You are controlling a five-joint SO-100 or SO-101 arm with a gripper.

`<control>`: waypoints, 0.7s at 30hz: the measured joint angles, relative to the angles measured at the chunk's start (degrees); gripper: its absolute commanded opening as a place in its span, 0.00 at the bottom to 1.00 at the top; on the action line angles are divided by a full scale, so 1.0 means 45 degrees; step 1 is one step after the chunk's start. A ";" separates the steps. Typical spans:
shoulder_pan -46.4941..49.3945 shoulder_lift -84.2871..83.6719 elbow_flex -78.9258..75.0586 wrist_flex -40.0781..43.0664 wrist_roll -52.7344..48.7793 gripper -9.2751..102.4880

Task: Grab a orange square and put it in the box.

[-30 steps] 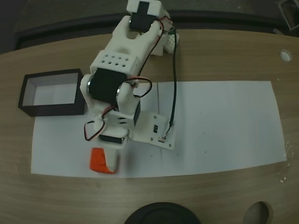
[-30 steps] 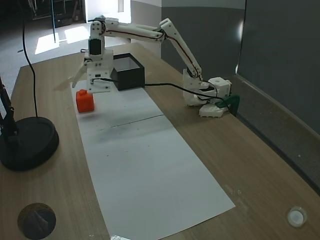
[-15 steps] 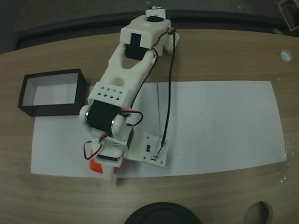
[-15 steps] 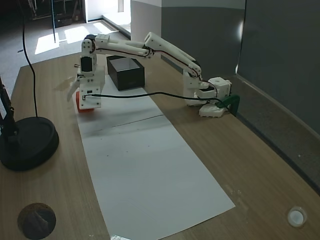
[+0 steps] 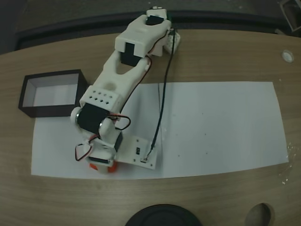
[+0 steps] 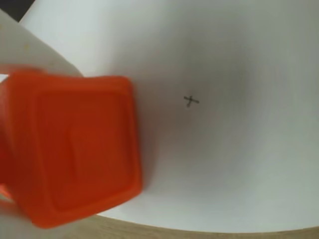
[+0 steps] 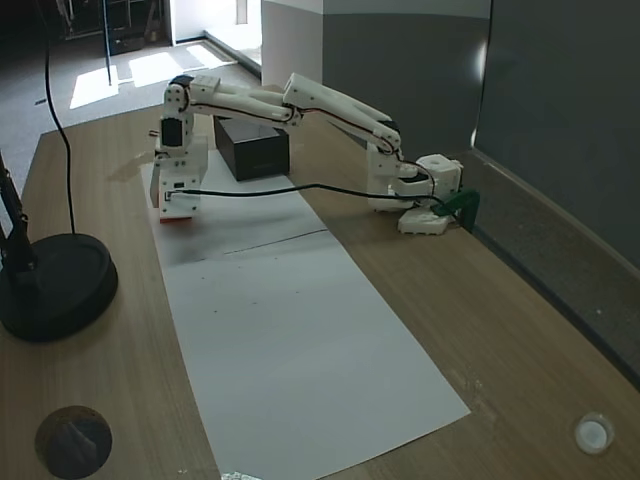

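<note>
The small bright orange-red plastic block (image 6: 72, 149) sits directly under the hand (image 5: 101, 165), on the white paper sheet (image 5: 211, 127) near that sheet's edge, where the wooden counter (image 5: 225, 197) begins. In the wrist view the block fills the lower left, its top face with a faint raised mark turned up at the camera, and a pale blurred shape, probably one finger, runs behind its upper left corner. In a fixed view from above, only a sliver of orange shows beneath the white arm's tip, so the hand is straddling or nearly touching the block.

The fingers stand about half open, but I cannot tell whether they have closed on the block; the arm is in the way from above, and the side-on fixed view (image 7: 175, 205) is too small to settle it.

The relation that matters next: the block is below and between where the fingers should be, with no sideways offset left to correct, so the closing squeeze is likely the step in hand. The black-walled rectangular open box with a pale inside (image 5: 28, 101) lies well away from the hand, back toward the arm's base and off to the left in that overhead fixed view, with bare paper between.
</note>
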 measured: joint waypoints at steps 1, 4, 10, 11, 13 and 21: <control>0.0020 0.0000 0.0000 0.0039 -0.0039 0.10; 0.0020 0.0000 0.0000 0.0039 -0.0059 0.10; 0.0332 0.0156 -0.0703 0.0332 -0.0078 0.10; 0.0566 0.0430 -0.0820 0.0332 -0.0078 0.10; 0.1113 0.1348 -0.1016 0.0332 -0.0078 0.10; 0.4258 0.5898 -0.1406 0.0332 -0.1074 0.10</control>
